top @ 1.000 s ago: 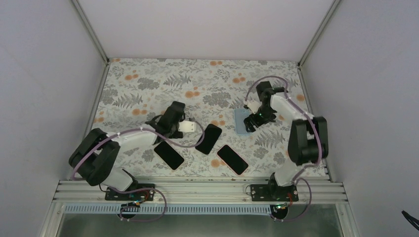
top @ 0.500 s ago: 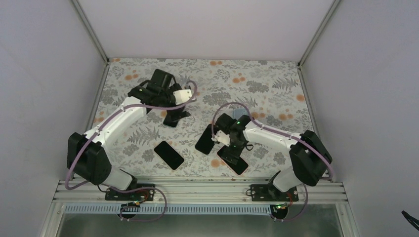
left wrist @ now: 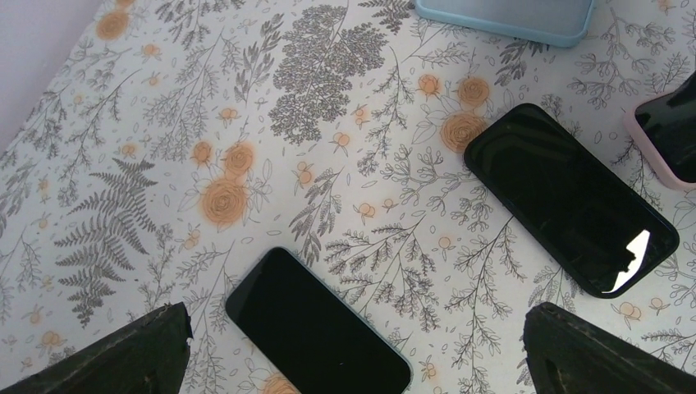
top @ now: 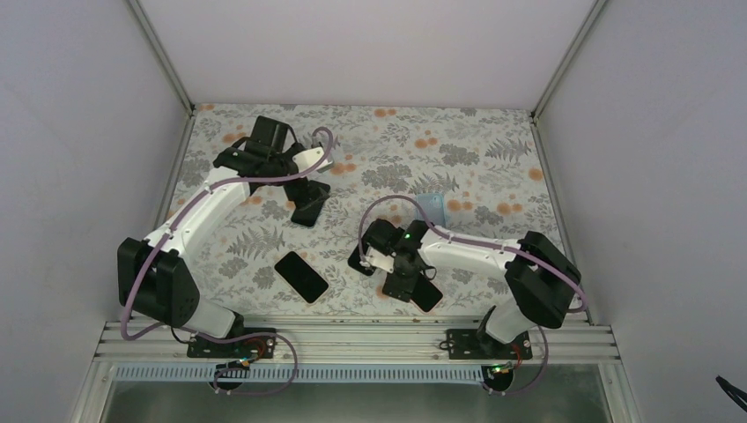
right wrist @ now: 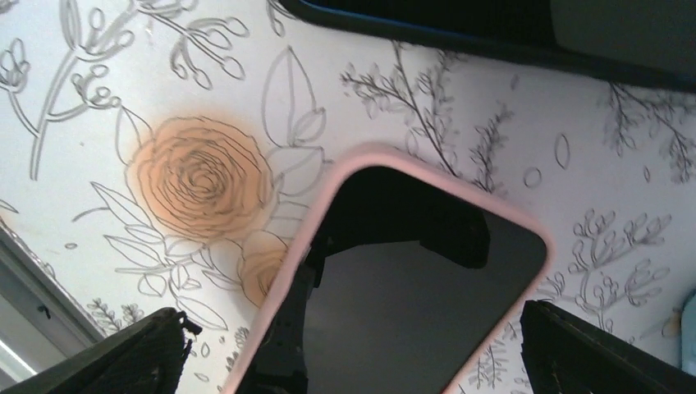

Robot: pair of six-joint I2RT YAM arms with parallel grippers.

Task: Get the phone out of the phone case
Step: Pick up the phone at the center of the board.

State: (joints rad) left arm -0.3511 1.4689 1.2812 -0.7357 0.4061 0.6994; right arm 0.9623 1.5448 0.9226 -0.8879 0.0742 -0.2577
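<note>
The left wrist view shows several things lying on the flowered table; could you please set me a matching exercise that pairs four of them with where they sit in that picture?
Things:
1. light blue case
2. pink-cased phone
3. dark phone with a bright glint
4. dark phone with no glint

Places in the picture:
A. bottom edge, left of centre
B. top edge
C. right edge, partly cut off
D. right of centre, fully in view

Pairs: 1-B, 2-C, 3-D, 4-A
</note>
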